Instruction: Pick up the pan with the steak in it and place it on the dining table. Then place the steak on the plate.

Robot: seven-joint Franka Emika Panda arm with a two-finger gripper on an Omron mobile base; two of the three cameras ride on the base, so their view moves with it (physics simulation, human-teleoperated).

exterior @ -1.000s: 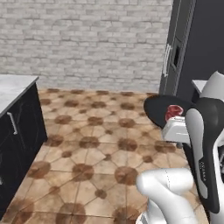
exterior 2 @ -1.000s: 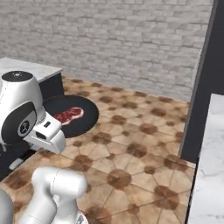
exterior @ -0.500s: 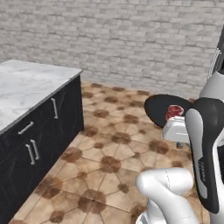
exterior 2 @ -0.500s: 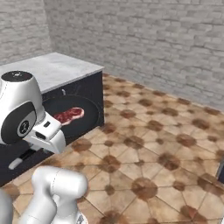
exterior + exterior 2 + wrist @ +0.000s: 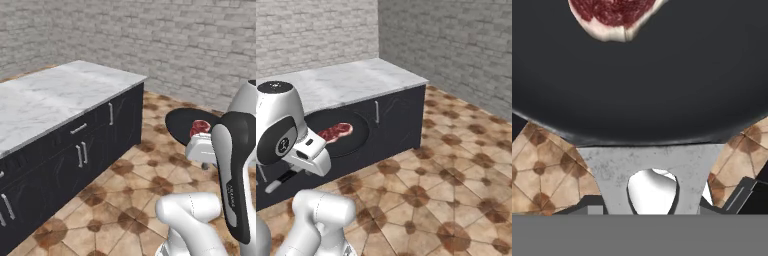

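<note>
Hand view shows the pan [image 5: 642, 85] held up over the patterned tile floor [image 5: 537, 175], its grey handle [image 5: 652, 167] running down between the jaws, which are clamped on it. The steak [image 5: 614, 17] lies inside the pan toward its far side. In the right base view the pan [image 5: 351, 137] hangs beside the dark cabinets [image 5: 401, 117] of the marble worktop [image 5: 351, 80]

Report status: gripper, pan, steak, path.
Gripper shut on pan handle, pan carried above floor. Steak inside. Kitchen counter close alongside.
</note>
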